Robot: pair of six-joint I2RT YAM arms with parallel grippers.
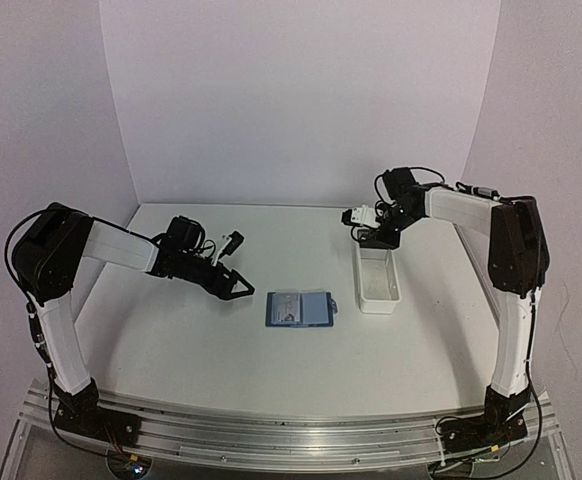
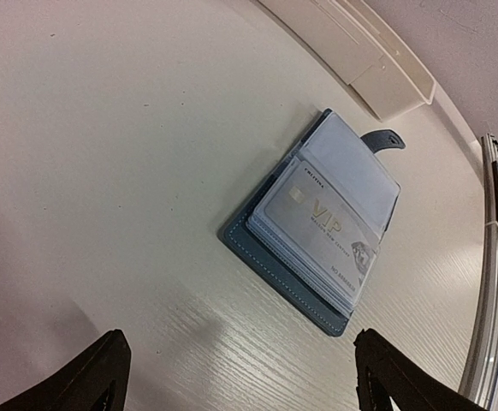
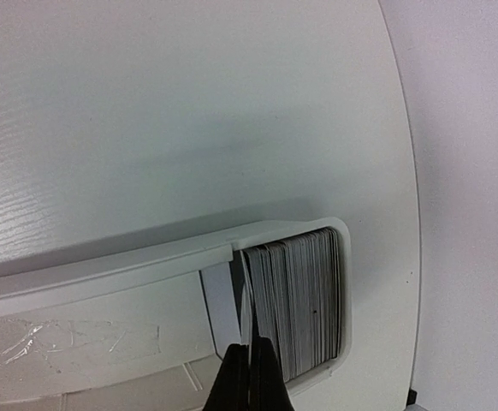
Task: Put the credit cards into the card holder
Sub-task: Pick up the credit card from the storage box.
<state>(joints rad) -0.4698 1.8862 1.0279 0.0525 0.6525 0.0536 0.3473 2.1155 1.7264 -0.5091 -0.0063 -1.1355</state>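
Top external view: 2 arms reach inward over the white tabletop (image 1: 171, 340).
Left pincer (image 1: 235, 286): jaws spread wide and holding nothing, hanging low over bare tabletop.
Dark-blue folding card holder (image 1: 316, 310): lies opened flat just right of the left pincer, its long axis running left to right and its snap tab toward the tray.
Pale grey-white card (image 2: 317, 227): already sits in the holder's top slot, gold lettering facing up.
Long white plastic tray (image 1: 379, 308): near the holder's right edge but not touching it, its long axis running near to far.
Stack of thin grey cards (image 3: 305, 300): stands on edge in the tray's far end compartment.
Right pincer (image 3: 251, 372): fully closed, tips at the stack's edge; whether 1 card is pinched cannot be told.
Key relation: the holder lies left of and nearer than the right pincer. The left arm is closer to the holder, the right arm to the cards.
Count: 1 holder, 1 tray, 1 card slotted; the stacked cards are too many to count.
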